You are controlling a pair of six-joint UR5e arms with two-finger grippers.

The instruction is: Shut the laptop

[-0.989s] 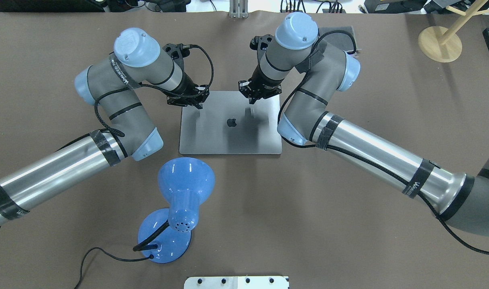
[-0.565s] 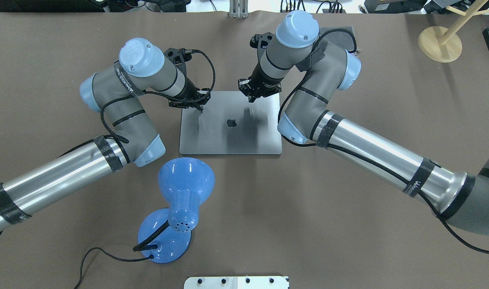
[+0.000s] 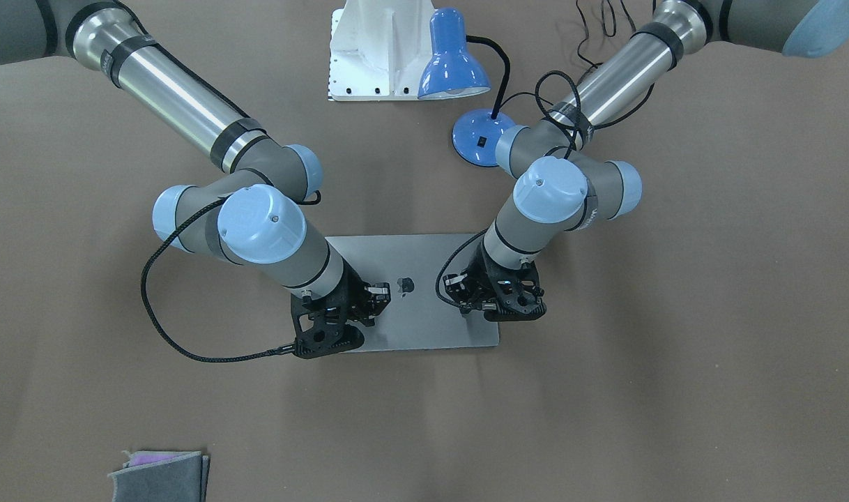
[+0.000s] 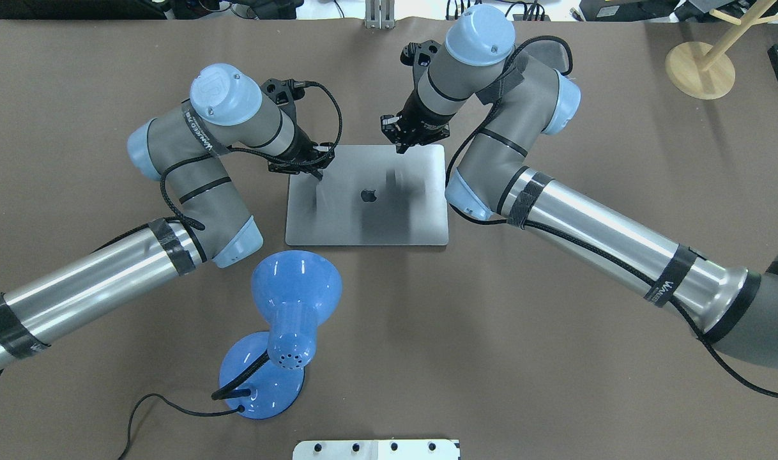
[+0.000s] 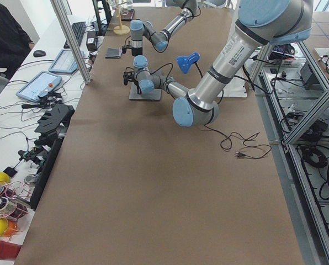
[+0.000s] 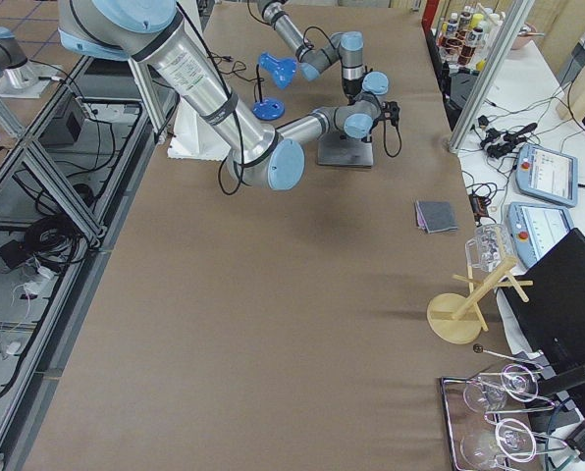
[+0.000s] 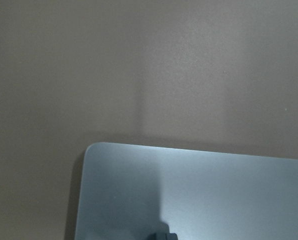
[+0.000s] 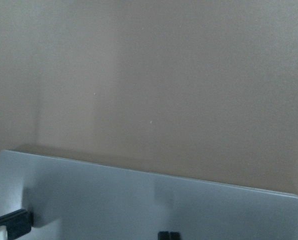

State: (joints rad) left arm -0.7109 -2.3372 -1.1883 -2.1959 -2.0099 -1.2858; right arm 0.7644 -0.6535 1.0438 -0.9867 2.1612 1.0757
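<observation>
The space-grey laptop (image 4: 363, 220) lies flat on the brown table with its lid down and the dark apple logo facing up. My left gripper (image 4: 317, 174) is shut, its tip on or just above the lid's far left corner. My right gripper (image 4: 400, 150) is shut and empty over the lid's far edge, right of centre. In the front-facing view the laptop (image 3: 424, 329) shows between both wrists. The left wrist view shows a lid corner (image 7: 214, 195). The right wrist view shows the lid's far edge (image 8: 139, 205).
A blue desk lamp (image 4: 290, 319) with a black cord stands just in front of the laptop's near left corner. A folded grey cloth (image 3: 159, 475) lies far off. A wooden stand (image 4: 699, 69) is at the far right. A white bracket (image 4: 376, 449) sits at the near edge.
My left gripper moved down a little over the lid's far left corner. My right gripper drew back toward the lid's far edge as its arm shifted away. The laptop stayed flat.
</observation>
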